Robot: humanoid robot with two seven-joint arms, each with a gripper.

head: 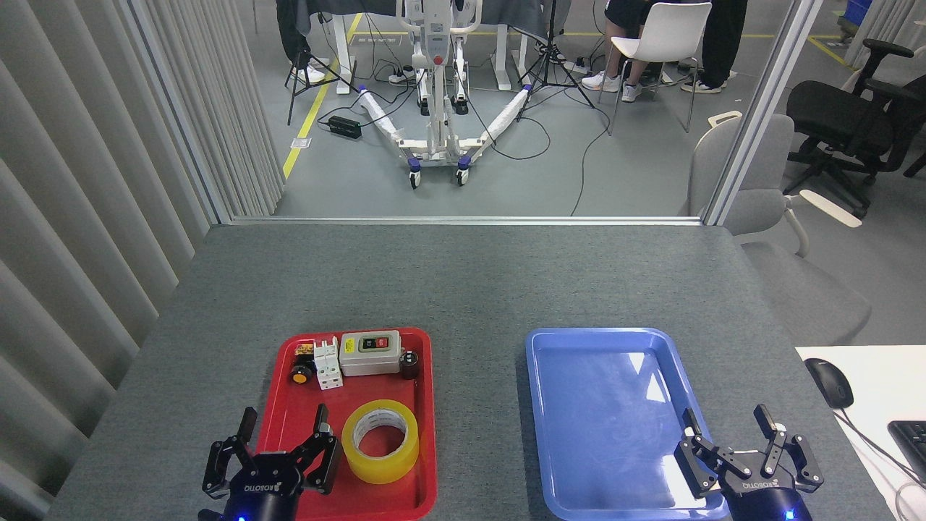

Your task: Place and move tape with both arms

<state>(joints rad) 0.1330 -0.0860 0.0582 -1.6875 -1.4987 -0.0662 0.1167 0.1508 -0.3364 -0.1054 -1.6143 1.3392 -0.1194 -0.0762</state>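
Tape (380, 441) lies flat in the near part of the red tray (427, 463), white core with small print too fine to read. Left gripper (284, 420) beside it, fingers spread, holding nothing; "ROBOTIQ" in white on its body. Right gripper (729, 422) over the blue tray's (539, 405) near right corner, also spread and empty, same lettering. Grey switch box (370, 353) at the red tray's far end.

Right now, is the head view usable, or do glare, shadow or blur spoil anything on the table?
Head view: sharp overall; the tape and red tray read clearly under even light with soft shadows. The blue tray shows pale glare patches on its floor. Both hands, left hand and right hand, are crisp, jaws spread; only the wide lens bends the edges.
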